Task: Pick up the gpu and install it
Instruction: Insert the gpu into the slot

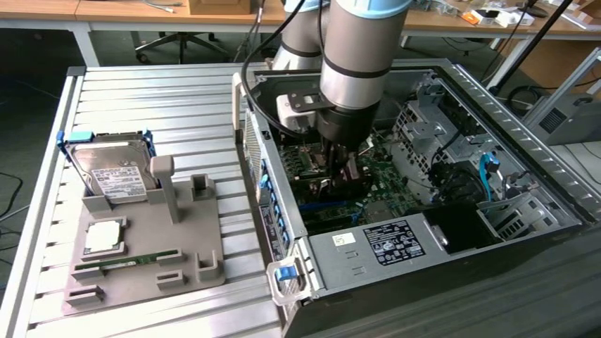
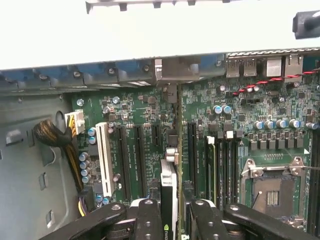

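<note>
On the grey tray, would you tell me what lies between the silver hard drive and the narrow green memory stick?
A square silver chip sits between them, as the exterior view shows.

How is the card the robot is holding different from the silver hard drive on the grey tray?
The card is dark and thin, standing on edge inside the computer case, gripped between the jaws of the gripper. The hard drive is silver with a white label, thicker, leaning in a grey holder outside the case, untouched. Both are flat, rectangular computer parts.
</note>
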`<action>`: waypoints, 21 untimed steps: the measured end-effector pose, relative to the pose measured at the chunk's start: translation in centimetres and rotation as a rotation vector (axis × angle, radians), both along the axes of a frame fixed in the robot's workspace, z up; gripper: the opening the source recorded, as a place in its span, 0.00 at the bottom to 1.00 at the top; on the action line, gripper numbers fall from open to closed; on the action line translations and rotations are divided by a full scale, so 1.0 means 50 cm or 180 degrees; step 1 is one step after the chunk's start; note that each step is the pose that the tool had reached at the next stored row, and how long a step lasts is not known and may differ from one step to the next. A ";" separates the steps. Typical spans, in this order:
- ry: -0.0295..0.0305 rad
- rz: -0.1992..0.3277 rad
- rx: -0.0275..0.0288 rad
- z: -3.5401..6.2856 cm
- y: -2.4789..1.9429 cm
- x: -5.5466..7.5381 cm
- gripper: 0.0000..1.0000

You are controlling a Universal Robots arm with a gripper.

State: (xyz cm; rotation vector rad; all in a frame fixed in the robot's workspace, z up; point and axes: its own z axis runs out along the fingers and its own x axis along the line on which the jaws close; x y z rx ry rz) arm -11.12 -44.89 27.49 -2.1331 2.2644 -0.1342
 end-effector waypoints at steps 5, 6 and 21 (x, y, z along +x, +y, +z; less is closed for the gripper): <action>0.0000 -0.0001 0.0000 0.000 -0.0051 0.000 0.27; 0.0000 0.0000 0.0000 0.000 -0.0053 0.000 0.27; 0.0001 0.0000 0.0066 -0.014 -0.0055 0.001 0.27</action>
